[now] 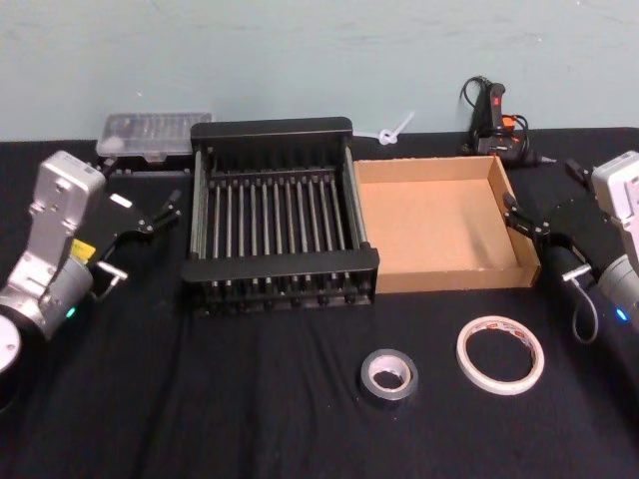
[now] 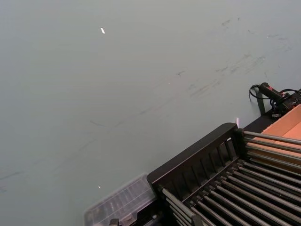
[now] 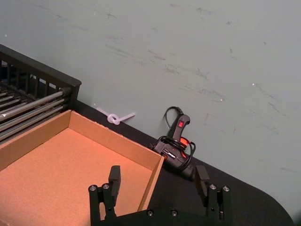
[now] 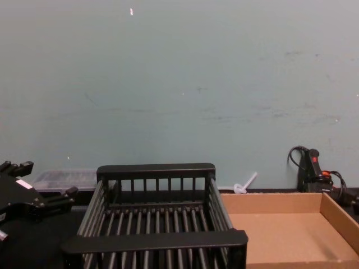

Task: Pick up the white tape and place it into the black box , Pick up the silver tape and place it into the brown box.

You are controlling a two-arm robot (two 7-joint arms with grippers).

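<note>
On the black tabletop point(image 1: 250, 399), the white tape point(image 1: 500, 354) is seen lying flat near the front edge, with red print visible on its ring, and the silver tape point(image 1: 388, 375) lies flat just to its left, the two rolls near each other but apart. Behind them, the black box point(image 1: 278, 215) is set with its slatted floor bare, and the brown box point(image 1: 439, 225) is placed directly against its right side, its cardboard floor likewise bare. Both rolls are found in front of the brown box, outside either container. The left tool point(image 1: 165, 212) is held above the tabletop just left of the black box, with its fingers spread apart and nothing between them; it is also seen at the lower left of the chest view point(image 4: 42, 202). The right tool point(image 1: 529, 222) is held at the right wall of the brown box, its fingers wide apart and gripping nothing; in the right wrist view point(image 3: 159, 181) the box's corner is seen beyond the gap between the fingers. A clear plastic case point(image 1: 150, 135) is placed behind the black box at the left, against the wall. A black glue gun point(image 1: 494, 120) with a cord rests behind the brown box, and a white cable tie point(image 1: 392, 130) lies near the wall between the two.
</note>
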